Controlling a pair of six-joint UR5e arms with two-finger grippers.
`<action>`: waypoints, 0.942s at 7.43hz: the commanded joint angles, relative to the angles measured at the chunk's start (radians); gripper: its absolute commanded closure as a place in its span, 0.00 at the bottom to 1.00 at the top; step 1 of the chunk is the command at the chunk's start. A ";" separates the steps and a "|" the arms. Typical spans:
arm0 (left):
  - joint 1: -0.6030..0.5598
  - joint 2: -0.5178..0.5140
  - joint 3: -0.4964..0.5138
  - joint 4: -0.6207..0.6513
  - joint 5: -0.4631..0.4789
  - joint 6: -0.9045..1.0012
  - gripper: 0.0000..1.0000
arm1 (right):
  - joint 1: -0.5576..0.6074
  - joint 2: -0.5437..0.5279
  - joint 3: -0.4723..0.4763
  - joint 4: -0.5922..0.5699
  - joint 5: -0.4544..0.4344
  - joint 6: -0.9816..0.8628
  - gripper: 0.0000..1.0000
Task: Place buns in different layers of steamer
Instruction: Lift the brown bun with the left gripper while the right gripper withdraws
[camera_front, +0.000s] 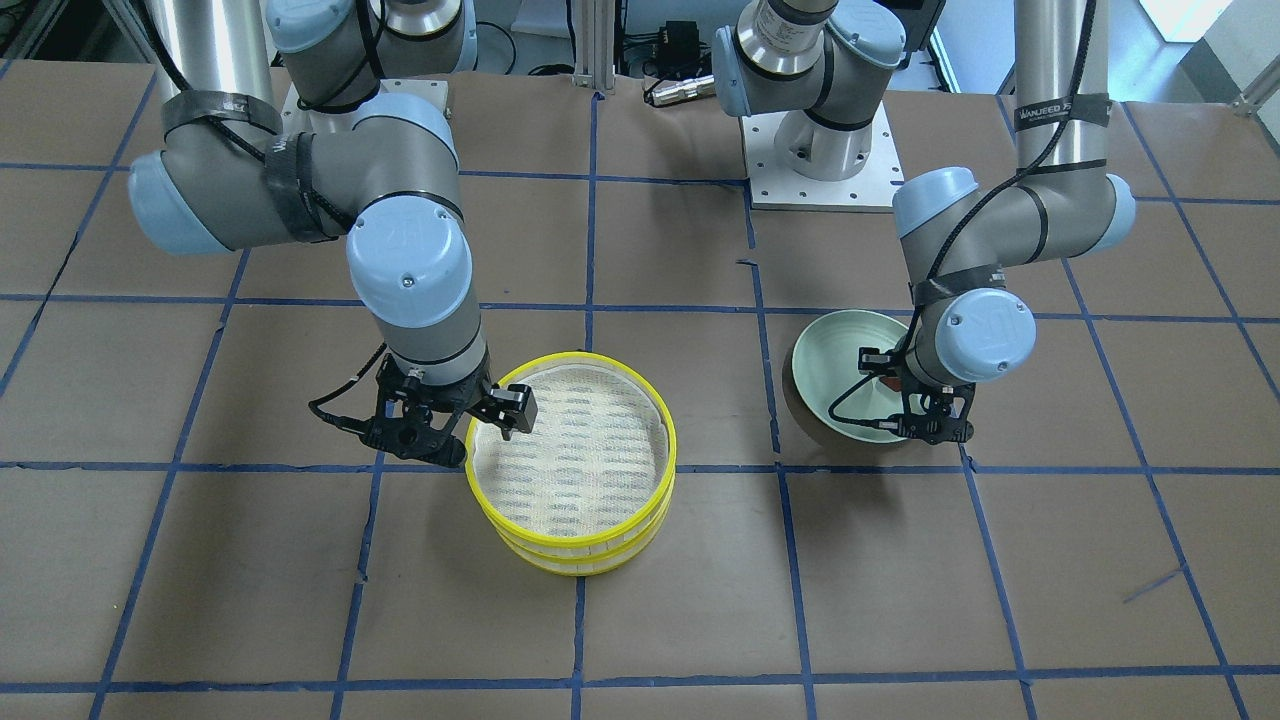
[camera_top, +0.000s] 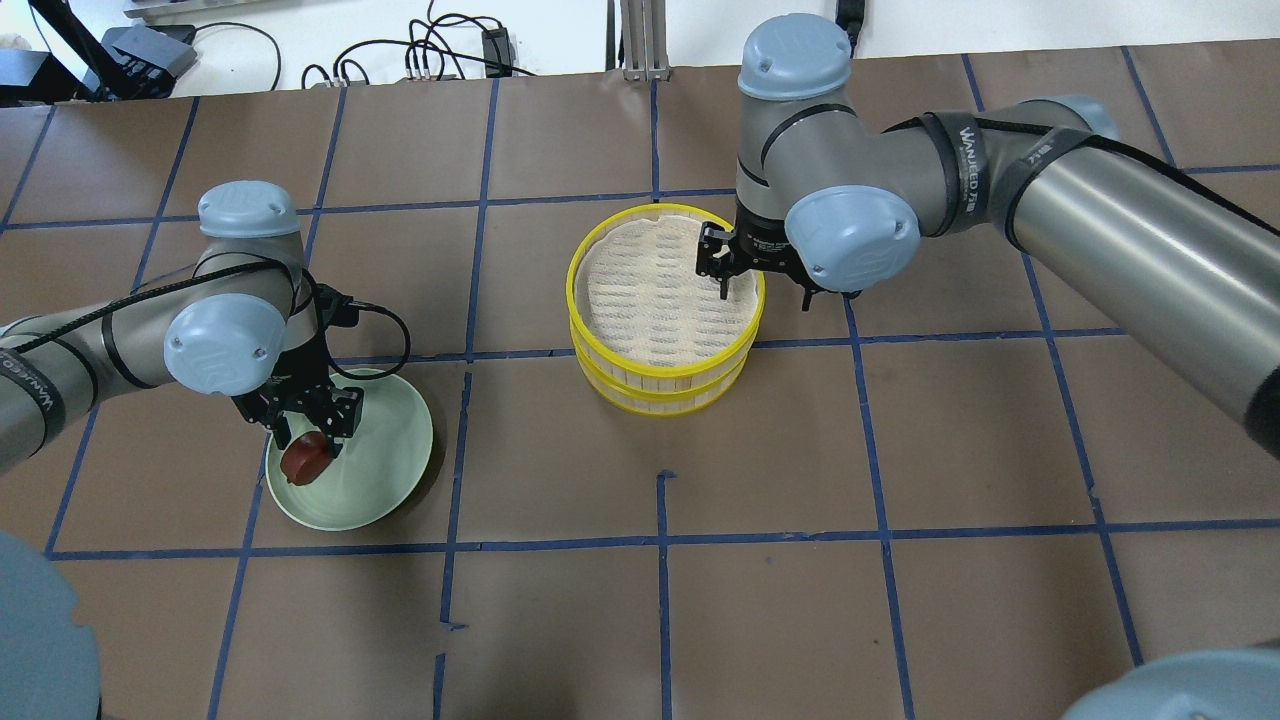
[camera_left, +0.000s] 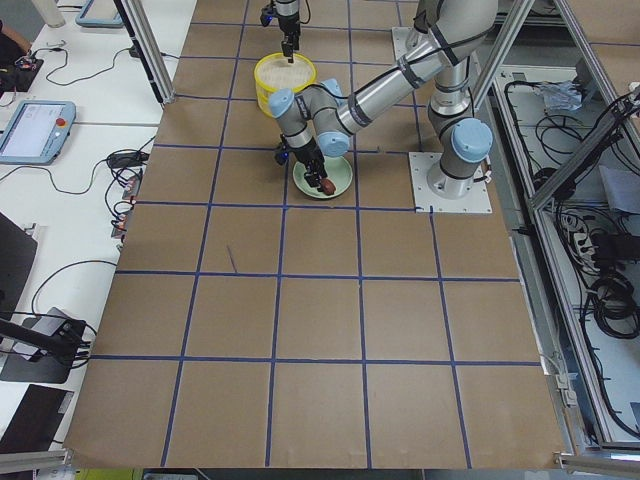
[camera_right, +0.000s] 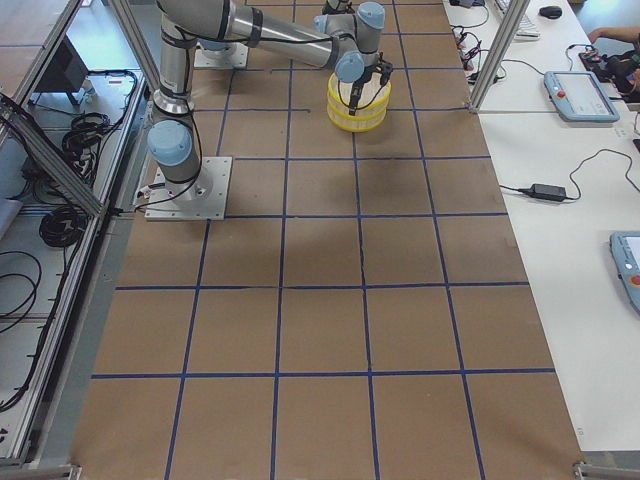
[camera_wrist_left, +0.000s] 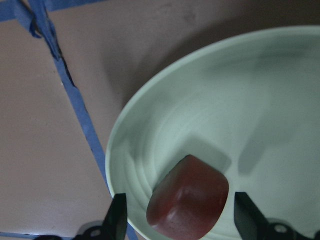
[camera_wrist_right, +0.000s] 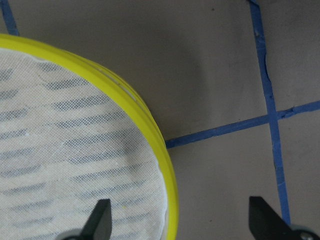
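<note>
The left fingers (camera_wrist_left: 118, 217) are spread wide, and the reddish-brown bun (camera_wrist_left: 187, 200) lies between their tips with a gap showing on each side, so neither finger presses it. The bun rests on the inner slope of the pale green plate (camera_wrist_left: 165, 115), near the rim on the side away from the steamer, as the overhead view shows. The right fingers (camera_wrist_right: 101, 220) are also spread and grip nothing. One tip hangs over the whitish mesh floor (camera_wrist_right: 65, 140) and the other over the brown tabletop (camera_wrist_right: 215, 65) outside, so the yellow rim of the top tray (camera_wrist_right: 150, 135) runs between them. That tray sits squarely on the lower tray (camera_front: 575, 560), and the two together make the steamer (camera_top: 665, 385) near the middle of the tabletop. The plate stands well apart from it, on the robot's left. Blue tape lines (camera_wrist_right: 220, 129) divide the tabletop into squares, and one crossing lies just outside the steamer beside the right fingers.
</note>
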 joint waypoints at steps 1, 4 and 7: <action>0.001 0.000 -0.003 -0.003 -0.035 -0.006 0.97 | -0.097 -0.102 -0.047 0.154 0.078 -0.142 0.00; -0.037 0.108 0.122 0.003 -0.115 -0.018 0.99 | -0.174 -0.367 -0.058 0.408 0.052 -0.356 0.00; -0.213 0.144 0.317 -0.161 -0.325 -0.213 1.00 | -0.160 -0.382 -0.058 0.427 0.056 -0.359 0.00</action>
